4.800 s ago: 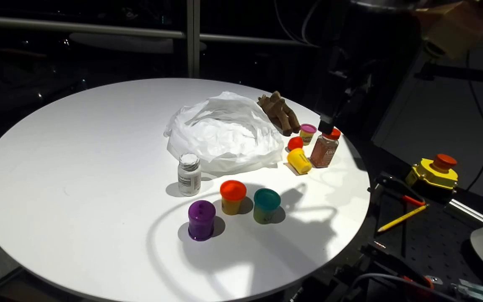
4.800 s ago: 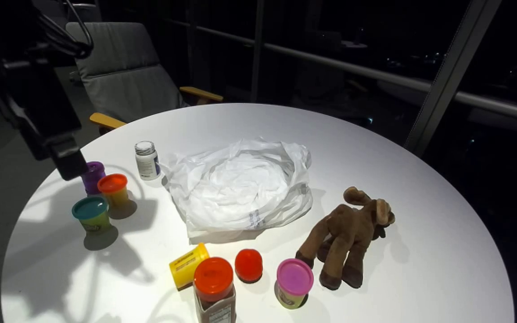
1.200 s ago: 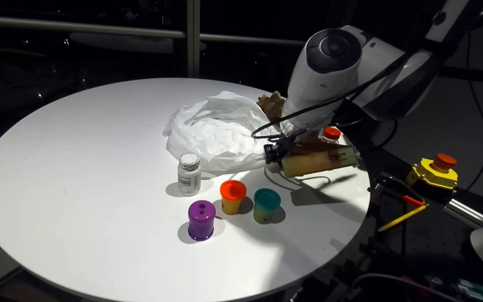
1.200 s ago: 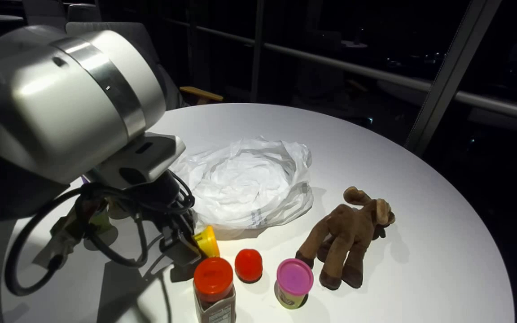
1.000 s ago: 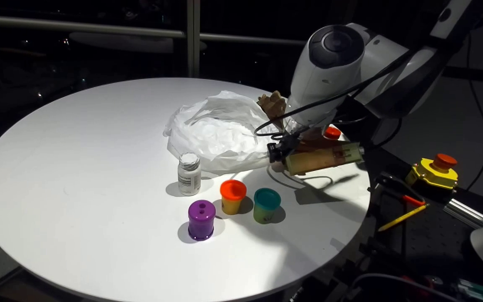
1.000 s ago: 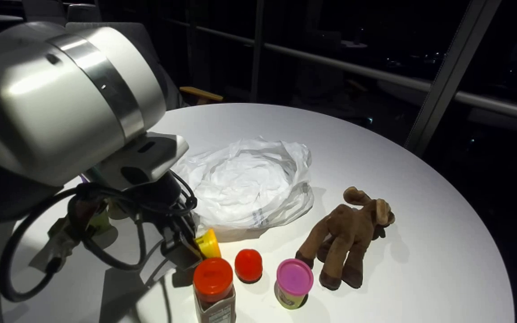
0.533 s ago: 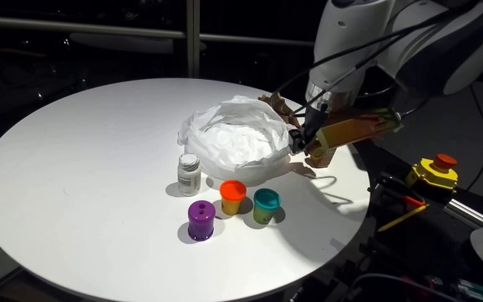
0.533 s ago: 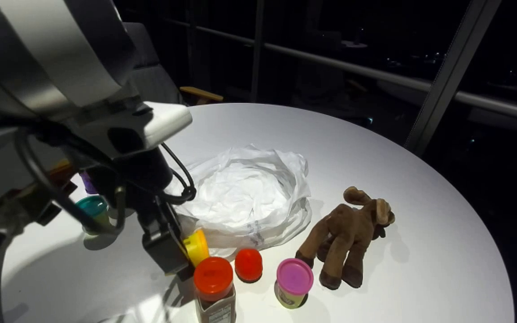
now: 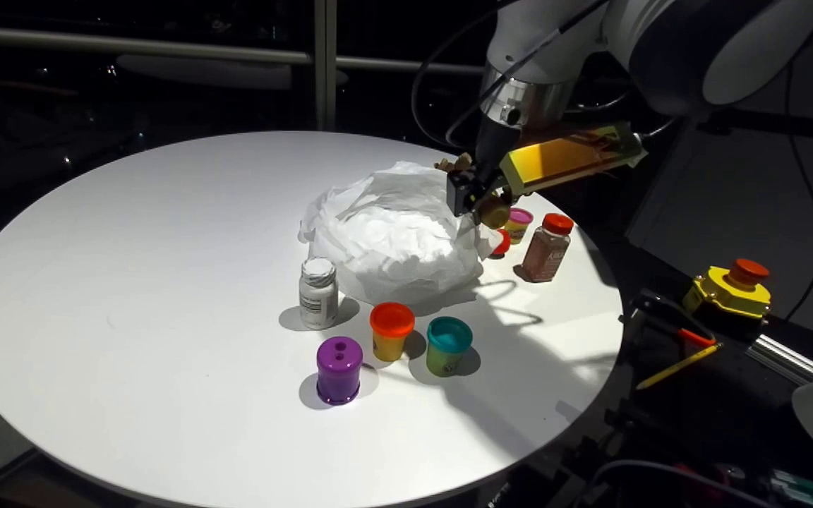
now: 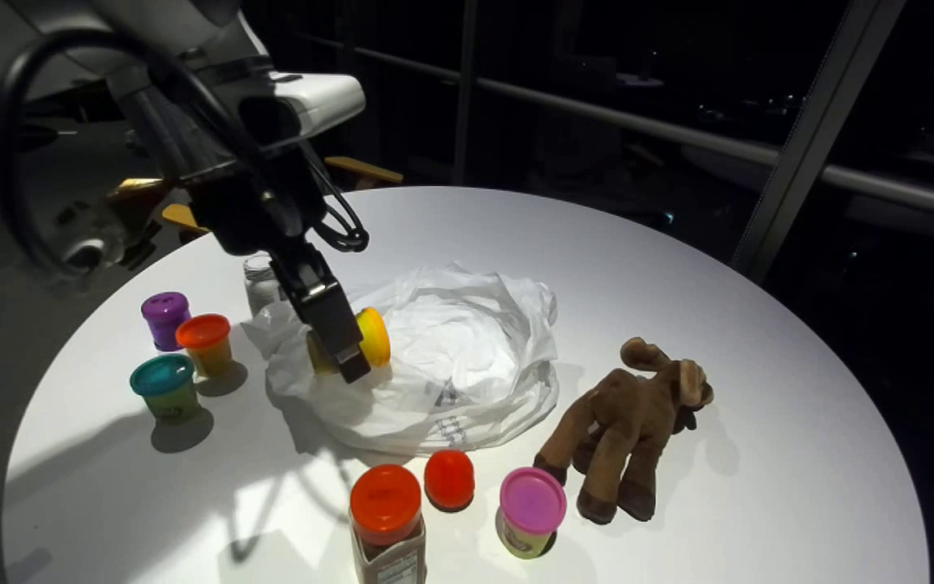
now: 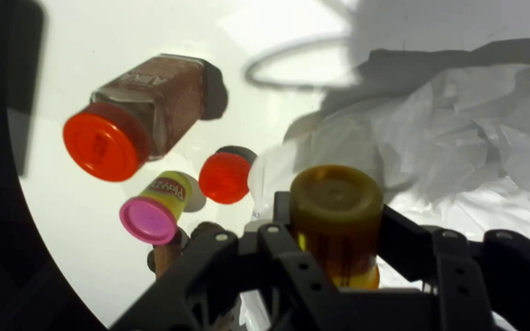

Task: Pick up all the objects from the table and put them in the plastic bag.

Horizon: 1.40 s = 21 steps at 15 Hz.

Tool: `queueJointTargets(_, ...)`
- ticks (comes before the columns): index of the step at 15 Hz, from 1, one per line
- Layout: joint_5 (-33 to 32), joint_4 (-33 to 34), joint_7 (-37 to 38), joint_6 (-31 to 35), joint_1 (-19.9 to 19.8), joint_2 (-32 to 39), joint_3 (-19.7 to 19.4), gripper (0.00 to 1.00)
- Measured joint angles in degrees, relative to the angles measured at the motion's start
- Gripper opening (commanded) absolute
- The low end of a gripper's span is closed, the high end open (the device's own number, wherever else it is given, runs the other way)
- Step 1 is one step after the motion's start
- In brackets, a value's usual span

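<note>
My gripper [image 11: 334, 220] is shut on the yellow tub [image 11: 338, 193], its fingers on both sides of the tub. In both exterior views it hangs over the near rim of the white plastic bag [image 10: 483, 418]; whether the tub touches the bag, I cannot tell. On the table stand the jar with a red lid [image 11: 104, 142], a red ball [image 11: 224, 178], the pink-lidded tub [image 10: 532, 503] and, lying down, a brown plush animal [image 10: 629, 414]. Across the bag are a white bottle [image 9: 319, 296], an orange-lidded tub [image 9: 392, 331], a teal-lidded tub [image 9: 448, 346] and the purple container [image 9: 339, 370].
The round white table [image 9: 166, 282] ends close behind the jar and pink-lidded tub. Off the table, a yellow box with a red button [image 9: 731, 289] and a pencil [image 9: 678, 367] lie on a dark surface. An armchair [image 10: 366, 170] stands behind the table.
The yellow tub, lying on the table several seconds ago, has been gripped and lifted. Over the last half second my gripper rose with it above the bag, whose edge has shifted and bunched up.
</note>
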Motion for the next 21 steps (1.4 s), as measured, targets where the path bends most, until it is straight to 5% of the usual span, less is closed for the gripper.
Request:
queueJointTargets(8, -15.3, 11.0, 9.4, 2.2, 0.0, 12.1, -1.2, 0.19)
queueJointTargets(13, -18.4, 21.7, 17.0, 2.9, 0.6, 23.1, -1.5, 0.19)
queueJointTargets(14, -18.4, 23.8, 17.6, 3.0, 0.6, 25.0, -1.5, 0.62)
queueJointTargets(19, -17.4, 30.2, 17.7, 3.1, 0.2, 29.5, -1.5, 0.99)
queueJointTargets(21, -14.8, 29.9, 14.4, 3.0, -0.6, 28.3, -1.1, 1.0)
